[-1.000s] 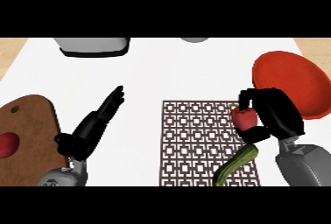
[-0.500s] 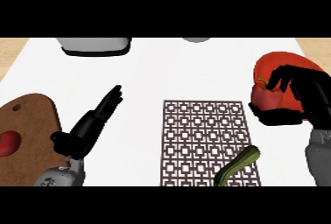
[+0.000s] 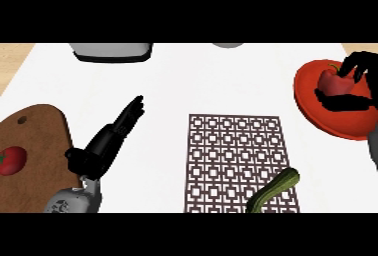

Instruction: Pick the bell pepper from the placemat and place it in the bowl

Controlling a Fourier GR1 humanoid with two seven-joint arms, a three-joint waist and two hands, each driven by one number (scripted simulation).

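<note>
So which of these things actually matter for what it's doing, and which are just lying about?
In use: red bell pepper, red bowl, patterned brown placemat, black right hand.

Lying about: green zucchini, brown wooden cutting board, red tomato, grey appliance, resting left hand.

white counter (image 3: pixel 221 85), tan wooden surface (image 3: pixel 13 57) past left edge

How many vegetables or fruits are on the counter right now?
3. A red bell pepper held by the right hand over the red bowl; a green one on the placemat; a red one on the wooden board.
</note>
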